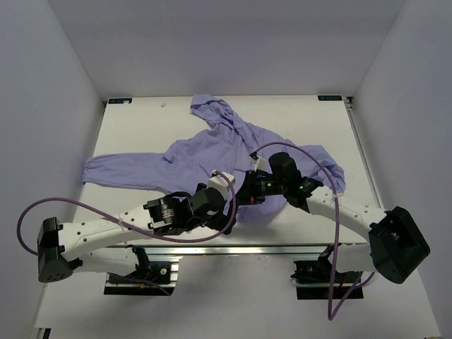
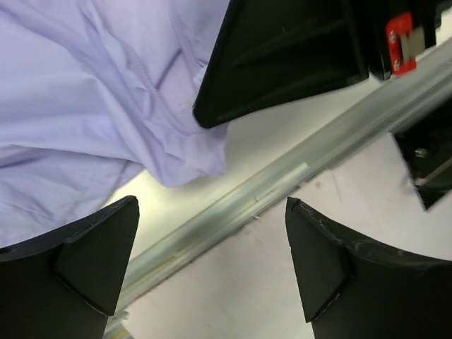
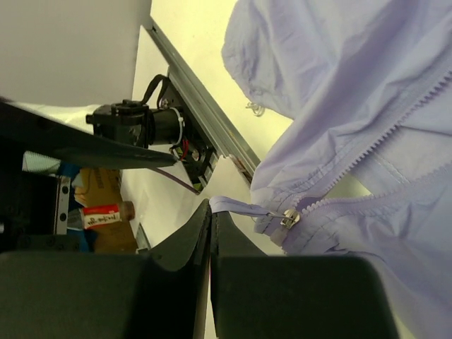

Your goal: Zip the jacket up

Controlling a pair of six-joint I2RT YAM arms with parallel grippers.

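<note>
The lavender jacket lies spread on the white table, hood at the far side and sleeves out to both sides. My right gripper is at the jacket's bottom hem, near the table's front edge. In the right wrist view it is shut on the lavender zipper pull tab, which hangs from the metal slider at the bottom of the zipper teeth. My left gripper is open and empty right beside it. In its own view it hovers over the table edge, with the jacket hem just beyond.
An aluminium rail runs along the table's front edge under the left gripper. The right gripper's black finger is close above the left one. White walls enclose the table on three sides. Purple cables loop off both arms.
</note>
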